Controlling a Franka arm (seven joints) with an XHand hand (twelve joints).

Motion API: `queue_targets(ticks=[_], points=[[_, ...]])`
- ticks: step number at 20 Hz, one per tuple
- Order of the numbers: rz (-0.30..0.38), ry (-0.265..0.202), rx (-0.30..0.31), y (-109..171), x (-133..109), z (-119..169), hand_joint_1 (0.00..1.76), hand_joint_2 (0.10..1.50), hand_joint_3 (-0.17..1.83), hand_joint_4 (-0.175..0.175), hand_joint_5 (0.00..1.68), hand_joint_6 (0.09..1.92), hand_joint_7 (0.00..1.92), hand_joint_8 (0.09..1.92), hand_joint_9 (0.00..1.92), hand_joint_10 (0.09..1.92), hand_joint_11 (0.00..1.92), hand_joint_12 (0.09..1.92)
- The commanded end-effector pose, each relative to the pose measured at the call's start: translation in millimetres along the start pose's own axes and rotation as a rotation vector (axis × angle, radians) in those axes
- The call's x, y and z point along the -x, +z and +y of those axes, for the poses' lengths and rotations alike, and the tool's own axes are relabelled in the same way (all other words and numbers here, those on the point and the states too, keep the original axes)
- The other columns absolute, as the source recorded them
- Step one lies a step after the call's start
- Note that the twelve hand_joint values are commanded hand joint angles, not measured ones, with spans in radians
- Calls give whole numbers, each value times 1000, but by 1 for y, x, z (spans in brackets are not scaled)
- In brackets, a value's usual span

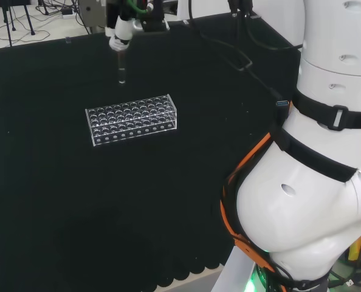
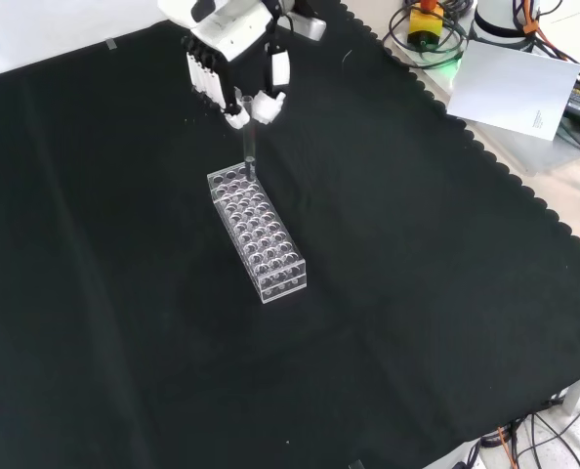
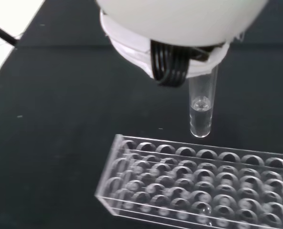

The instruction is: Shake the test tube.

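The hand (image 2: pixel 233 61) hangs near the tabletop's (image 2: pixel 417 293) far edge in the front view, fingers (image 2: pixel 268 106) pinching the tube (image 1: pixel 121 70) upright by its top, clear above the rack (image 1: pixel 132 119), leaving room to shake.

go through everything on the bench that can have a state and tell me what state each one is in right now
hand: shut on the test tube, pinching its upper part.
test tube: upright, lifted clear of the rack, a little clear liquid at its bottom, no stopper visible.
rack: flat on the black cloth, its visible holes empty.
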State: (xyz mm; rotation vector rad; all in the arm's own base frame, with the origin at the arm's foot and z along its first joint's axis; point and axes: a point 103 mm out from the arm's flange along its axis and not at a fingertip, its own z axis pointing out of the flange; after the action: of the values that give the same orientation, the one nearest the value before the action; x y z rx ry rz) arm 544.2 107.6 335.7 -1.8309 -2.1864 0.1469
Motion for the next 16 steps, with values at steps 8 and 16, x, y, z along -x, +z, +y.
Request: queue_targets(ticks=[8,16], points=[[-49,346,10,-7,133,-43,1451,512,839,-175,1381,186,1458,468,1344,951,1181,975],[-39,348,22,-11,134,-47,1451,512,839,-175,1384,179,1459,467,1344,950,1182,974]])
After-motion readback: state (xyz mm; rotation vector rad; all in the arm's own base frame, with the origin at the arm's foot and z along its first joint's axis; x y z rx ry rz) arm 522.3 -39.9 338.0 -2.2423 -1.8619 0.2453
